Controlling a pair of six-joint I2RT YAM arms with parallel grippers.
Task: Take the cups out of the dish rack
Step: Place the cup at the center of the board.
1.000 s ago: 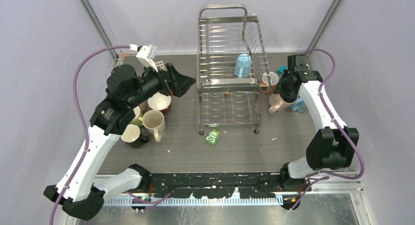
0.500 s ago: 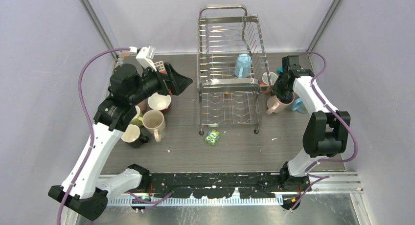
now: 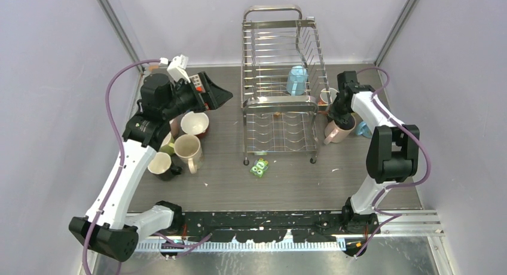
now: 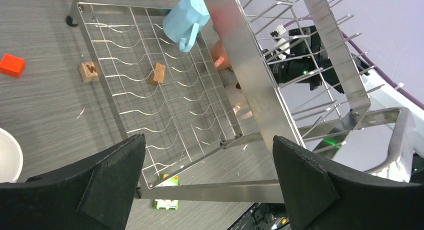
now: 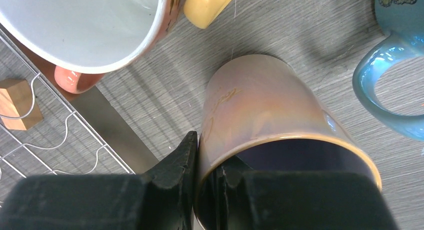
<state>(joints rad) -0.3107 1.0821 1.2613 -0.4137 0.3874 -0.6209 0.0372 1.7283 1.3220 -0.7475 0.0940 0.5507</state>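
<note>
Right gripper (image 5: 206, 160): clamped on the wall of the pale pink mug (image 5: 260, 105), one finger inside the mouth, the other outside against the glaze; the mug hangs tilted, just beside the right end of the dish rack (image 3: 278, 42) and close over the table (image 5: 300, 30); whether its base touches the table cannot be told.

Neighbours: a salmon mug (image 5: 90, 25) and a second blue mug (image 5: 400, 90) stand close on either side.

Left gripper (image 4: 207, 145): fingers wide apart, holding nothing, facing the rack.

One light blue mug (image 4: 186, 17) sits on the lower tier.

Judgement: glazed ceramic, rigid, moderately heavy, slick and liable to chip against its neighbours; a rim pinch lets it swing, so a deep bite on the wall, or the handle, seems soundest.
</note>
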